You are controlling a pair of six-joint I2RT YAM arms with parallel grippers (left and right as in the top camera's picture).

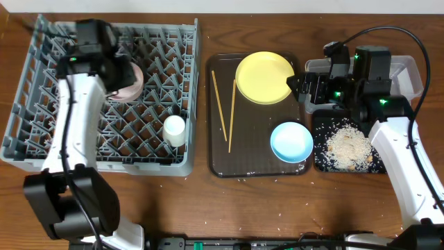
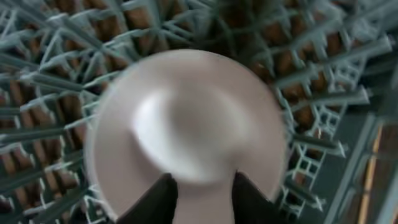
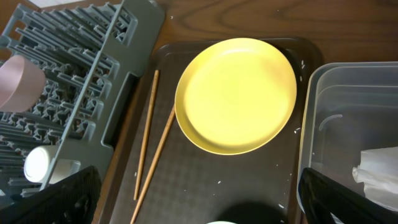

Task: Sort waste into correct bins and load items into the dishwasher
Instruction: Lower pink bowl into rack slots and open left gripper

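My left gripper [image 1: 122, 73] [image 2: 205, 200] is partly open at the rim of the white bowl [image 1: 133, 83] [image 2: 186, 124] over the grey dish rack [image 1: 41, 132] [image 2: 323, 93]. The small white cup [image 1: 174, 130] [image 3: 40, 163] lies in the rack. My right gripper [image 1: 300, 90] [image 3: 199, 205] is open and empty above the brown tray's right edge, between the yellow plate [image 1: 263, 76] [image 3: 235, 93] and the clear tub. The chopsticks [image 1: 223, 111] [image 3: 153, 143] lie left of the plate. Rice crumbs [image 1: 349, 147] fill the black tray [image 1: 320, 161]. A white napkin [image 3: 379, 171] lies in the clear tub [image 1: 411, 75] [image 3: 336, 93]. The wrapper is out of view.
The dark brown serving tray [image 1: 253, 167] [image 3: 249, 180] sits between the rack and the bins, with a few stray crumbs on it. No crumbs are scattered on the wooden table [image 1: 291, 208] near its front edge. The rack's wall [image 3: 118, 68] borders the tray's left side.
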